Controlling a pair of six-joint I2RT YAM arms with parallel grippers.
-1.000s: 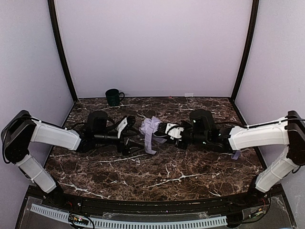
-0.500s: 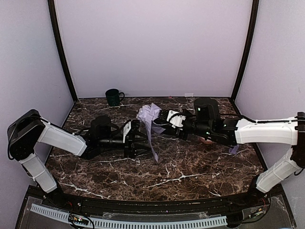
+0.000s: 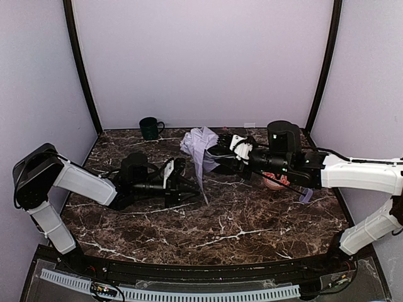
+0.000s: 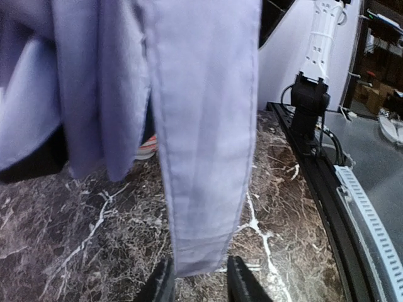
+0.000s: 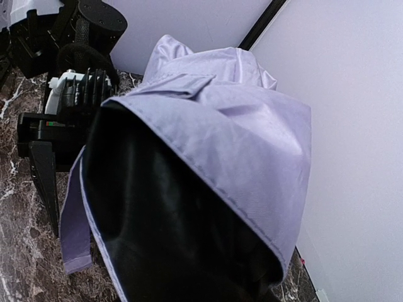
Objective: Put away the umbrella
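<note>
Right gripper [image 3: 221, 153] is clamping the folded pale-lavender fabric umbrella with black lining [image 3: 200, 142], holding it clear above the rear-centre of the dark marble table [image 3: 208, 233], its long lavender closure strap [image 4: 204, 157] dangling. Left gripper [image 4: 200, 284] is bracketing the strap's tip; whether it is pinching, cannot tell. Likely handling light, limp and slick: grip the firm bundle, not loose cloth.

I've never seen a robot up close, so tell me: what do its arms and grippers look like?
The left arm and right arm are alike: smooth white shells between bulky round black joints, with thin black cables looping alongside. The left gripper and right gripper are black, each with a white block; the left's two fingers are slim and black.
</note>
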